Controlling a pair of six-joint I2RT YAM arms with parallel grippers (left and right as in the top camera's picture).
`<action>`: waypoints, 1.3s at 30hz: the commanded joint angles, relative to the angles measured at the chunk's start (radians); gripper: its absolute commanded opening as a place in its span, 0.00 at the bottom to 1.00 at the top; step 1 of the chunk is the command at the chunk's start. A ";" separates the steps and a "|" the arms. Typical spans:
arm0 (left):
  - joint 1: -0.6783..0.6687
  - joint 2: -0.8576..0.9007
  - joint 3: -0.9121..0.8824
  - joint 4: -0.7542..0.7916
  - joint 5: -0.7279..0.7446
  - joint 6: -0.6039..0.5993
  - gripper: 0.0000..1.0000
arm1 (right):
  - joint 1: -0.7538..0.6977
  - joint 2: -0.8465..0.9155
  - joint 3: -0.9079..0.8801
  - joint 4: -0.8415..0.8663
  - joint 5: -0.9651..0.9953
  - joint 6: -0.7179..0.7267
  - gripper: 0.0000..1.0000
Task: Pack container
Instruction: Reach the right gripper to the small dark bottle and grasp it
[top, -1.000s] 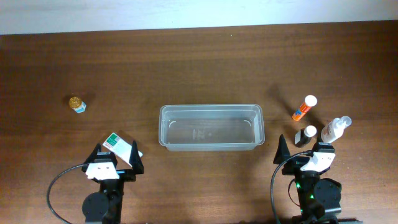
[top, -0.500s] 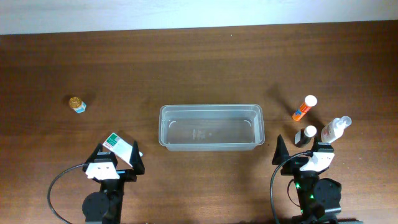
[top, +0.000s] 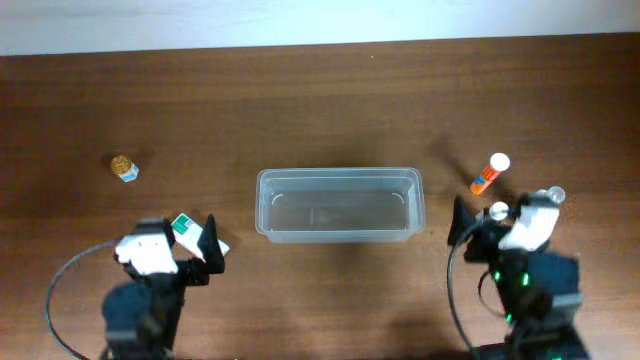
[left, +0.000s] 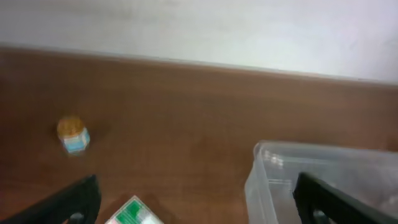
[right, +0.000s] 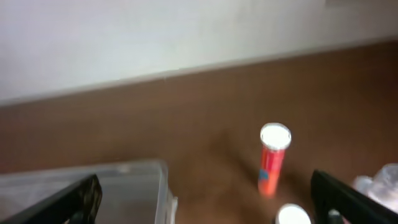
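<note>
The clear plastic container (top: 340, 173) stands empty at the table's middle. It also shows in the left wrist view (left: 268, 169) and the right wrist view (right: 127, 182). My left gripper (top: 188, 246) is open and empty, high above a green-and-white box (top: 186, 226) that lies below its jaws (left: 134, 213). A small orange jar (top: 124, 167) stands to the far left (left: 73, 133). My right gripper (top: 488, 224) is open and empty beside a small white-capped dark bottle (top: 497, 210). An orange tube (top: 488, 174) stands beyond it (right: 272, 160). A clear spray bottle (top: 545, 199) is at its right.
The white wall runs along the table's far edge (top: 320, 45). The container's right end sits left of the right jaws, its left end right of the left jaws. The white-capped bottle shows at the right wrist view's bottom edge (right: 292, 215).
Both arms have risen and come forward. The left arm rose over the box. The right arm moved up towards the small bottles. No object has moved.
</note>
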 joint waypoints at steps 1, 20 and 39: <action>0.003 0.155 0.123 -0.080 0.011 -0.008 0.99 | -0.006 0.195 0.206 -0.101 -0.002 0.001 0.98; 0.003 0.672 0.460 -0.458 0.014 -0.001 0.99 | -0.180 0.863 0.827 -0.815 -0.123 -0.012 0.98; 0.003 0.672 0.460 -0.454 0.014 -0.001 0.99 | -0.271 0.983 0.584 -0.686 -0.139 -0.035 0.98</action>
